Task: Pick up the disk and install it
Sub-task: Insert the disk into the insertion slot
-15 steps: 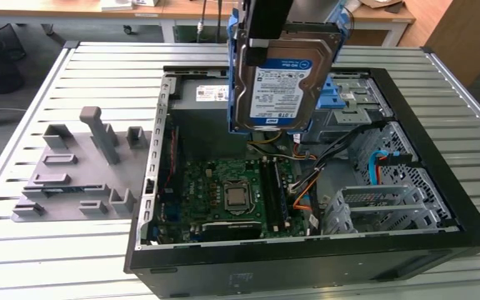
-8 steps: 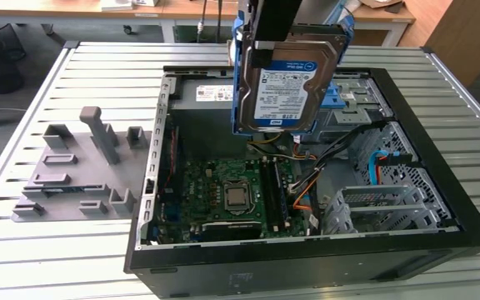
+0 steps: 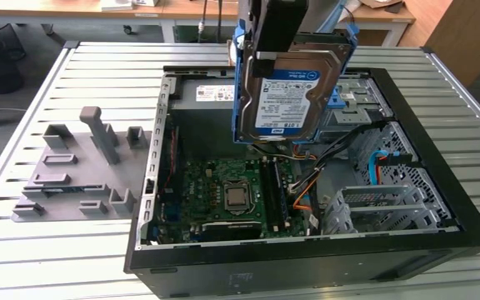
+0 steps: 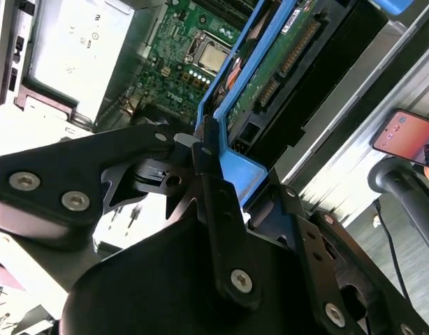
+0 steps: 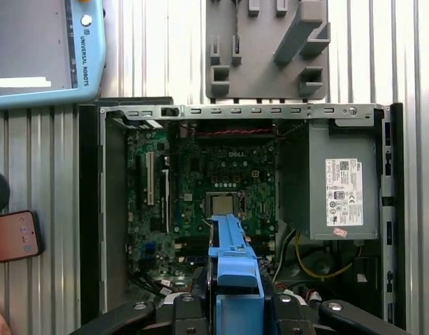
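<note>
So the gripper [image 4: 214, 159] has its jaws clamped on the disk [image 3: 294, 94], held up above the open computer case [image 3: 307, 269].

Disk [image 3: 300, 87]: flat rectangular silver-grey hard drive with a white-and-blue label [image 3: 284, 103], clipped in a blue carrier frame [image 3: 242, 94]. It is clamped by its upper end in the gripper [image 3: 269, 59] and hangs below it, standing on edge and slightly tilted, label face showing in the exterior view. The second wrist view shows its green circuit-board underside [image 4: 270, 66] running straight out from the fingers; the first wrist view shows the frame's edge [image 5: 232, 255].
</note>
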